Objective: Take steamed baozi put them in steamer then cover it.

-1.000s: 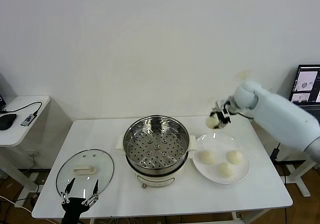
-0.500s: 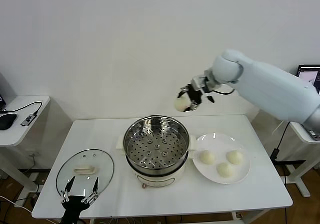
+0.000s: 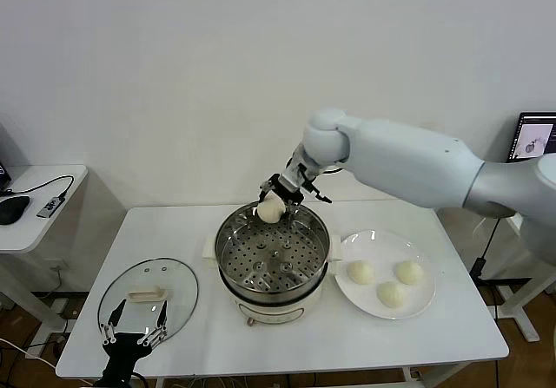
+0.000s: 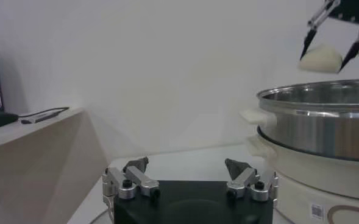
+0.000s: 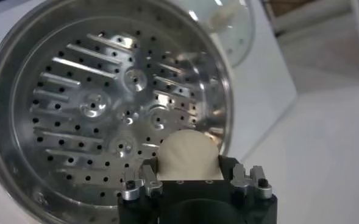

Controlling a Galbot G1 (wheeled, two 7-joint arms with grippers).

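right gripper (image 3: 276, 199): clamped on one baozi (image 3: 270, 209), held in the air above the far rim of the steamer (image 3: 272, 253). Fingers pinch the bun from both sides; the bun hangs clear of the metal, not touching rim or tray.
right arm: reaches in from the right, over the back of the table (image 3: 452, 336), passing behind the plate (image 3: 385, 275).
steamer: open, lid off, centre of the table. The perforated tray (image 5: 100, 115) is bare, so the whole floor is free for a drop. Right wrist view looks straight down into it, with the held bun at the near wall of the pot.
steamer edges: shiny rim all round, cream side handles sticking out left and right; right handle sits just beside the plate's left edge.
plate: right of the steamer, holds three baozi (image 3: 361, 272) (image 3: 407, 272) (image 3: 391, 294), close together but apart. Plate rim is near the table's right side, still inside the edge.
cover (image 3: 148, 298): flat on the table at front left, handle up, well apart from the steamer. Its near rim sits close to the table's front edge.
left gripper (image 3: 135, 338): fingers spread apart, holding nothing, parked low at the front edge just in front of the cover.
open room: bare table strip in front of the steamer and plate; bare strip behind the cover.
side desk (image 3: 35, 206): far left, separate from the table, gap between them.
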